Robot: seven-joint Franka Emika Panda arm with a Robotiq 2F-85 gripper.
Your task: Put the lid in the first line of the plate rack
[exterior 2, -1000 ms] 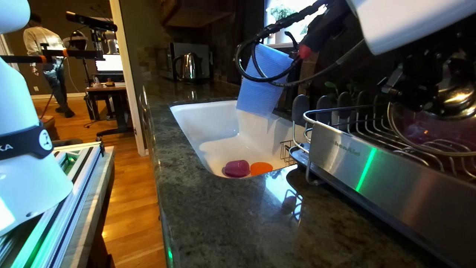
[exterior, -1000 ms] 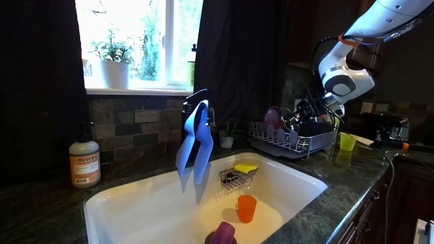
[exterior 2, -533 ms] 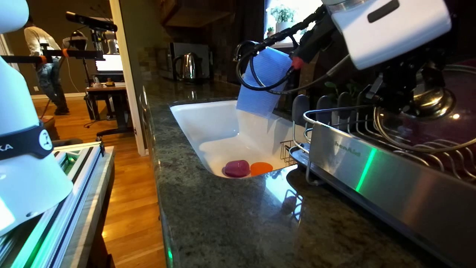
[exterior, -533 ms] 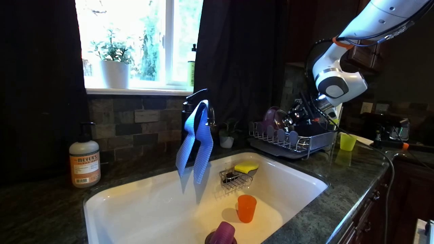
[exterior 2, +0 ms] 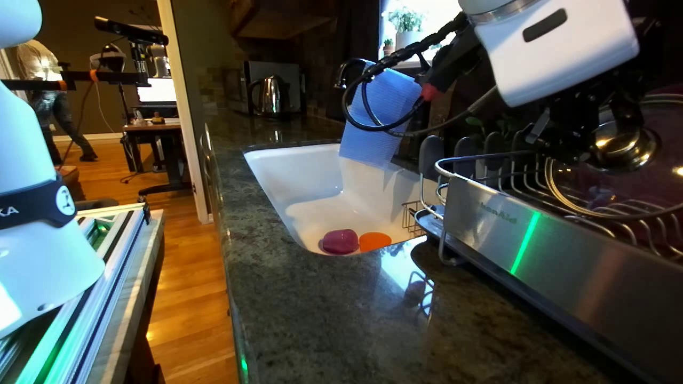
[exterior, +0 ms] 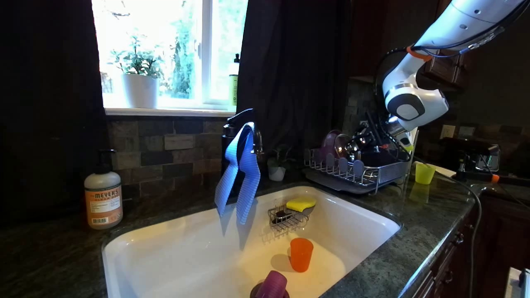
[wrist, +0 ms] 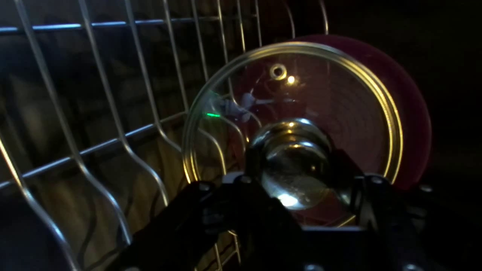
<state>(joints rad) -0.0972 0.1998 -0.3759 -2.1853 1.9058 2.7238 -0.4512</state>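
The arm [exterior: 445, 35] is mostly glossy white, all chunky rounded segments, with an orange band [exterior: 418, 53] round it and a dark oval cap [exterior: 392, 101] on one joint, lighter grey disc [exterior: 409, 111] set into it. Black cables [exterior 2: 413, 49] loop off it, with a red bit [exterior 2: 430, 92] partway along. The base [exterior 2: 48, 277] is pale too, black strip [exterior 2: 34, 201] across it showing the letters KA [exterior 2: 8, 210] plus a round white badge [exterior 2: 64, 199]. Gripper [wrist: 295, 162] is plain black with little shiny screw heads [wrist: 376, 180].

Behind the lid [wrist: 301, 105], a purple plate [wrist: 414, 124] blocks passage (rack wires [wrist: 121, 138] leave gaps alongside).
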